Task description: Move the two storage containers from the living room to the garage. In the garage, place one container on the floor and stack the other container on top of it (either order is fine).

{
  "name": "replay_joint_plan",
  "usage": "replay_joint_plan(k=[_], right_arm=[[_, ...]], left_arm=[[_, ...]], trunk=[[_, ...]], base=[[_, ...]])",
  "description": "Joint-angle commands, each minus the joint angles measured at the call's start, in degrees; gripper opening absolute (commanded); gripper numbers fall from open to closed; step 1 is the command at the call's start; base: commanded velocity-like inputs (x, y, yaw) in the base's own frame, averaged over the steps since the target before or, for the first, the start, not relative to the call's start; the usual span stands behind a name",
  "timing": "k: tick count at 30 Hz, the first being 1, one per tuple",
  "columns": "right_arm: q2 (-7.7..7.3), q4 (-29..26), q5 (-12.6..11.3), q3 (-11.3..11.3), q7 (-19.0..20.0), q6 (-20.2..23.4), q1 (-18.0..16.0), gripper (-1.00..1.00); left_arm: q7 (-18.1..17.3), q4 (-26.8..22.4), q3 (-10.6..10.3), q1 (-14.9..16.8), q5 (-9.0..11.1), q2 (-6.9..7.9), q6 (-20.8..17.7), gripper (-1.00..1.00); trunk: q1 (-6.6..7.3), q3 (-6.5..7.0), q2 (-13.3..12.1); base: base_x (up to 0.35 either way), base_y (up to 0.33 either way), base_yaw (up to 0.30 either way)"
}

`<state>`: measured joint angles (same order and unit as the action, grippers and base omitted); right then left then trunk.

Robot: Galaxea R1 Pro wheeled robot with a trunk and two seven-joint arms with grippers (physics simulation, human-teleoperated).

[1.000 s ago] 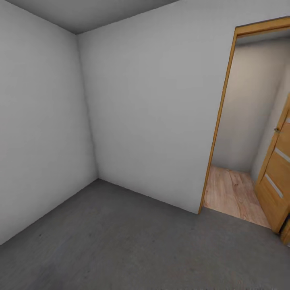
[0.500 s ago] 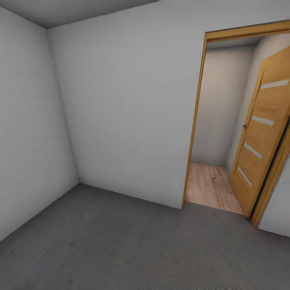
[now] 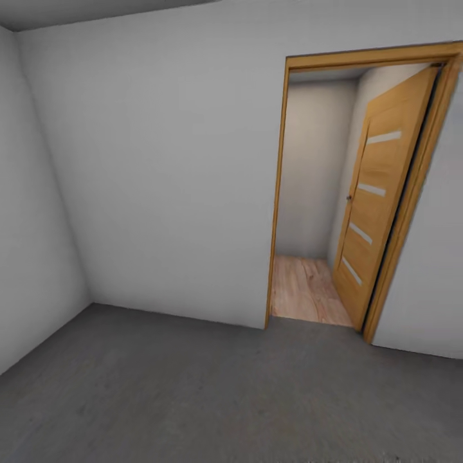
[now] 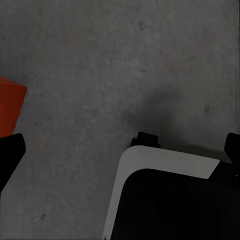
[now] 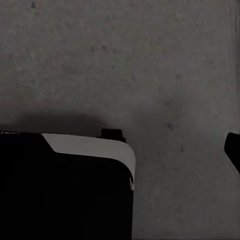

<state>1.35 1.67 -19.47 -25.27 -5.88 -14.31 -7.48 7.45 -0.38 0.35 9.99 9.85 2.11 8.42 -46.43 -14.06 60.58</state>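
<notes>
In the left wrist view, a red-orange corner of a storage container [image 4: 9,105] shows at the picture's edge, lying on the grey concrete floor [image 4: 110,65] of the garage. My left gripper [image 4: 122,145] is open above that floor, its dark fingertips [image 4: 9,152] far apart with nothing between them. My right gripper [image 5: 120,147] hangs over bare concrete [image 5: 130,60]. One fingertip [image 5: 233,150] stands at the far edge, as in an open stance, and the other is lost against my dark base [image 5: 60,195]. The head view holds grey floor [image 3: 193,399] and white walls.
An open doorway [image 3: 315,193] with a wood frame leads from the garage to a room with light wood-plank floor [image 3: 305,292]. Its wooden door [image 3: 376,199] is swung inward on the right. White walls [image 3: 154,167] meet in a corner at the left.
The head camera has turned right: the doorway has slid left in the picture and now shows whole, with the open door. Nothing in the room itself has moved.
</notes>
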Motion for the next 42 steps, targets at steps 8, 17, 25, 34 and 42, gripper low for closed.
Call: replay_joint_plan(k=[8, 17, 25, 34, 42], right_arm=[[-0.02, 0.2, -0.5, -0.4, -0.1, -0.3, -0.1, 1.0], [-0.03, 0.2, -0.5, -0.4, -0.1, -0.3, -0.1, 1.0], [-0.03, 0.2, -0.5, -0.4, -0.1, -0.3, -0.1, 1.0], [-0.03, 0.2, -0.5, -0.4, -0.1, -0.3, -0.1, 1.0], [-0.03, 0.2, -0.5, -0.4, -0.1, -0.3, -0.1, 1.0]], left_arm=[[0.0, 0.0, 0.0, 0.0, 0.3, 0.0, 0.2, 1.0], [0.0, 0.0, 0.0, 0.0, 0.3, 0.0, 0.2, 1.0], [0.0, 0.0, -0.1, 0.0, 0.3, 0.0, 0.2, 1.0], [0.0, 0.0, -0.1, 0.0, 0.3, 0.0, 0.2, 1.0], [0.0, 0.0, -0.1, 0.0, 0.3, 0.0, 0.2, 1.0]], trunk=[[0.0, 0.09, 0.0], [0.0, 0.31, 0.0], [0.0, 0.48, 0.0], [0.0, 0.59, 0.0], [0.0, 0.59, 0.0]], base=[[0.0, 0.0, -0.298], [0.0, 0.0, -0.298], [0.0, 0.0, -0.298], [0.0, 0.0, -0.298], [0.011, 0.0, -0.298]])
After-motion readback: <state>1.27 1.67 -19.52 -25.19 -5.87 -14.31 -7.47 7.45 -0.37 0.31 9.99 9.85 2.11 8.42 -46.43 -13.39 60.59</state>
